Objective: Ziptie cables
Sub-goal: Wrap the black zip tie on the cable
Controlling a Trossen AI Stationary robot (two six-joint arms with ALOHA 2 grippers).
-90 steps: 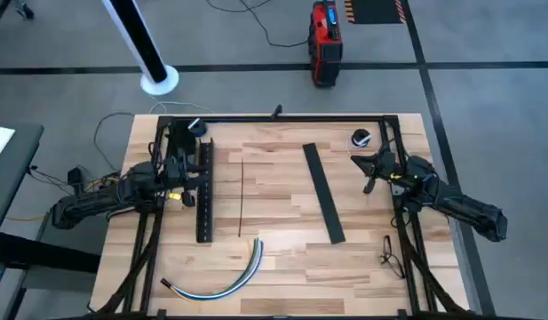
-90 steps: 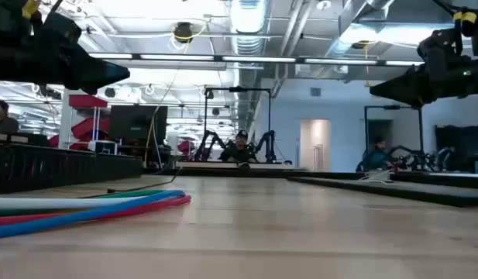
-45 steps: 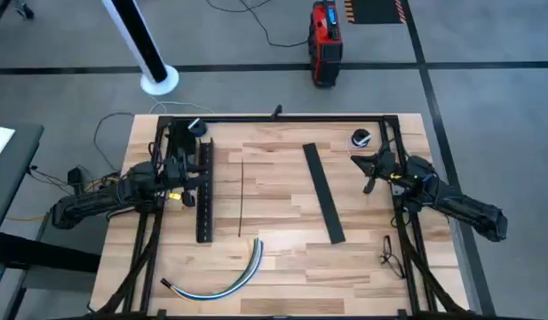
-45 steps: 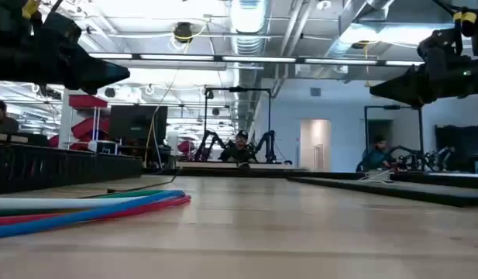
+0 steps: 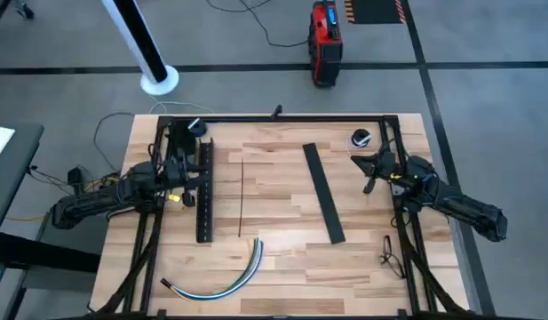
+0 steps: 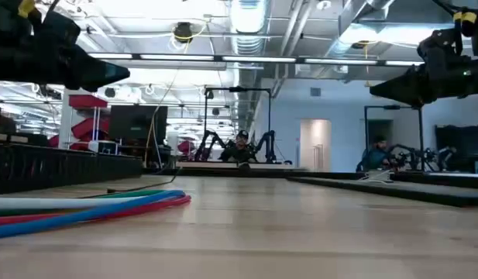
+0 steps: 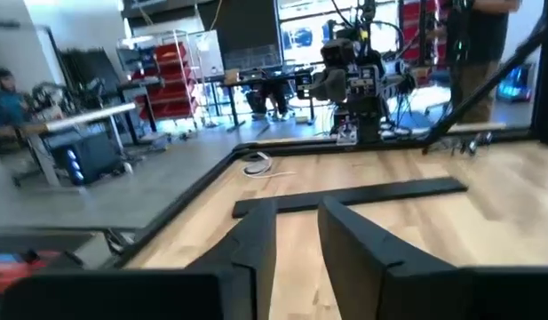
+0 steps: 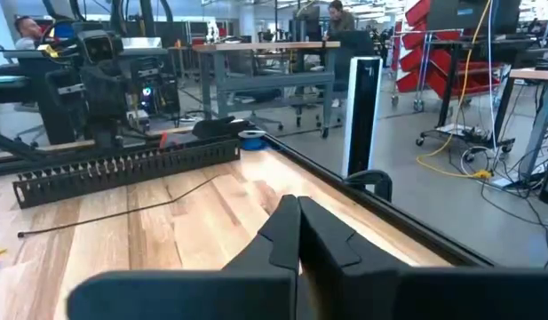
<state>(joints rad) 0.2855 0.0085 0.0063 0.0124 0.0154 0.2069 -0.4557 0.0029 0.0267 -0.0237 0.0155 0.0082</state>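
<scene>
The cables (image 5: 222, 280) lie curved at the table's near edge, untouched, well apart from both arms. Farther back, the left gripper (image 5: 186, 172) hovers beside the slotted channel (image 5: 203, 191), fingers parted and empty; the right gripper (image 5: 373, 170) waits opposite, fingers pressed together. Best reach low, gathering every wire together.

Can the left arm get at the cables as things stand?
Probably yes: the cables lie bare on the table's near edge, nothing on them. The left claw, fingers apart, hangs over the slotted channel, empty.
</scene>
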